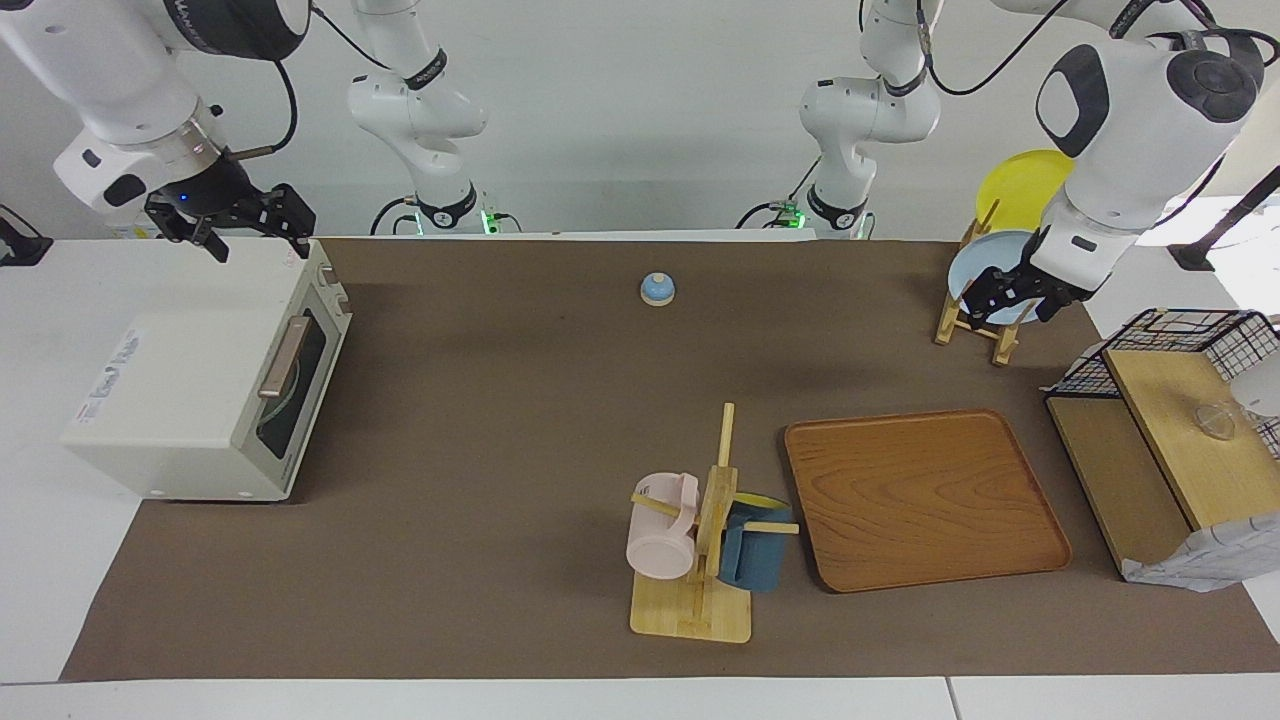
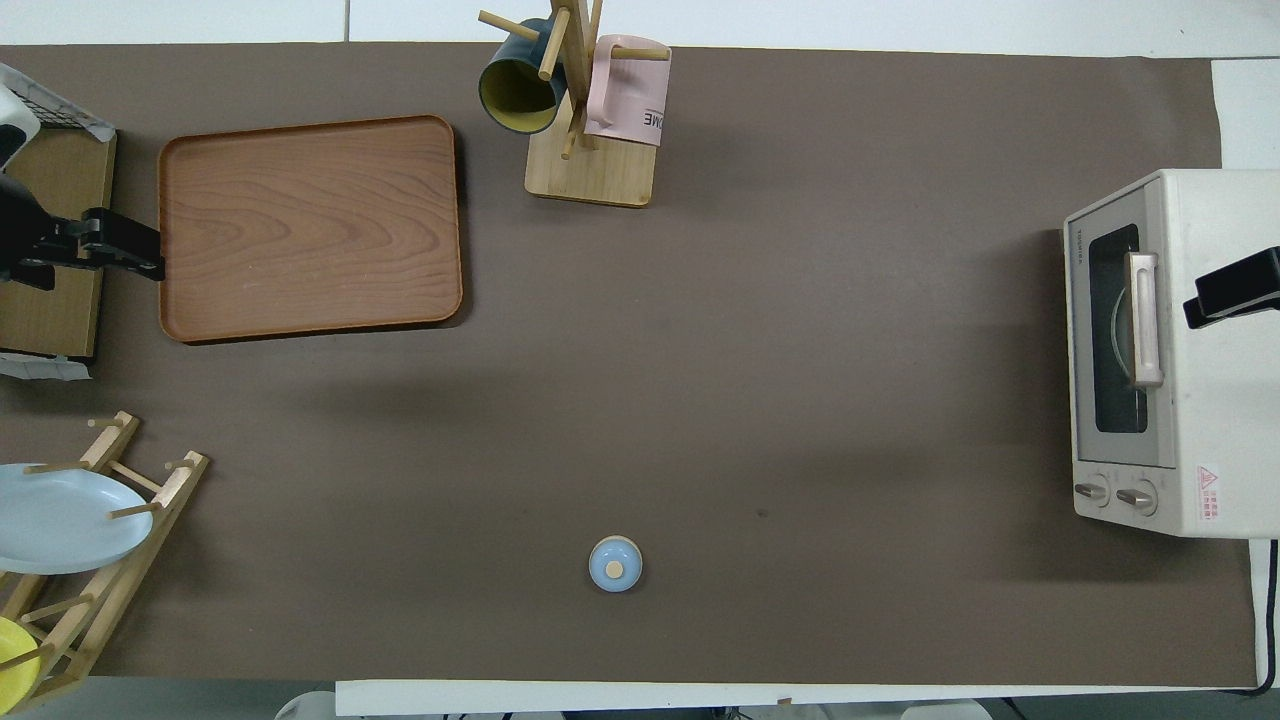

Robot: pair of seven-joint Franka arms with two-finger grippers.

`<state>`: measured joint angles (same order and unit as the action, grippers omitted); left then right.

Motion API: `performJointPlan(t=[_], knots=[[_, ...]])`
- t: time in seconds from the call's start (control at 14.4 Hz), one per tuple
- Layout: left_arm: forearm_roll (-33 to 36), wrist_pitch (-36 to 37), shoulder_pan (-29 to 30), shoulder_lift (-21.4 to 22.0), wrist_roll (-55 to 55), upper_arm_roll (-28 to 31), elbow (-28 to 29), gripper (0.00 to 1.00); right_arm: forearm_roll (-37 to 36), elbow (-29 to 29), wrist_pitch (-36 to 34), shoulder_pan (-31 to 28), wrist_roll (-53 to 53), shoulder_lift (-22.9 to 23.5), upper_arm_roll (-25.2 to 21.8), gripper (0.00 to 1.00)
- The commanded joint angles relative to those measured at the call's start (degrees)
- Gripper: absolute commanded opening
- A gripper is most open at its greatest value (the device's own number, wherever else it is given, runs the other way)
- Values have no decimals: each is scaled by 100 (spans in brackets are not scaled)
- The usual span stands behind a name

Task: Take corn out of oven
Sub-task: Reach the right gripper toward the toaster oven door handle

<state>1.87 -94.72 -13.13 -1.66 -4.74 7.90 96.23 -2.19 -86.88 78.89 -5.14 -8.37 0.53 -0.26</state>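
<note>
Two grippers hang unladen: the right gripper [image 1: 245, 222], fingers spread, just above the boxy cream-white toaster oven [image 1: 190, 400]; the left gripper [image 1: 1010, 295], fingers apart, by the plate rack. Door closed; corn unseen, presumably inside. Beige bar handle [image 1: 283, 357] looks rigid, best grasped mid-bar.

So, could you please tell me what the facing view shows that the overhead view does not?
The facing view shows more of both arms, the right hand raised over the cream-white toaster oven, the left hand by the wooden plate rack, and the black wire basket. Both views show the oven's two knobs. Both show the oven door shut, the brown wooden tray, the wooden mug tree and the small blue bell. No corn is visible.
</note>
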Motion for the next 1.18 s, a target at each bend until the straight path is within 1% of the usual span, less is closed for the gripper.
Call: performJointPlan(t=[0.0, 0.28, 0.42, 0.49, 0.56, 0.63, 0.7, 0.77, 0.83, 0.97, 1.11], knots=[[15, 15, -14, 17, -62, 18, -25, 100, 140, 110, -85, -84, 46, 52, 35, 100], [-37, -29, -75, 17, -27, -34, -112, 100, 70, 57, -50, -40, 72, -1, 53, 100], [-55, 49, -137, 358, -44, -131, -104, 100, 61, -100, 125, -57, -15, -70, 53, 100], [-177, 171, -137, 429, -53, -148, -122, 100, 52, -197, 326, -49, -42, -97, 44, 87], [-230, 286, -137, 526, -45, -149, -157, 100, 44, -311, 398, -49, -42, -123, 53, 52], [-240, 357, -146, 579, -45, -157, -183, 100, -17, -642, 651, -31, -42, -263, 53, 28], [-240, 366, -146, 597, -45, -157, -175, 100, -175, -1142, 1219, -5, -77, -421, 53, 4], [-240, 410, -155, 649, -45, -175, -175, 100, -324, -1503, 1634, -5, -147, -466, 62, 0], [-240, 480, -155, 685, -53, -253, -175, 100, -404, -1690, 1864, -5, -148, -423, 62, 0], [-240, 533, -155, 746, -45, -272, -114, 100, -510, -1841, 2085, -14, -139, -195, 62, 0], [-240, 498, -103, 764, -62, -254, -113, 100, -825, -1902, 2270, -5, -139, 34, 62, 0]])
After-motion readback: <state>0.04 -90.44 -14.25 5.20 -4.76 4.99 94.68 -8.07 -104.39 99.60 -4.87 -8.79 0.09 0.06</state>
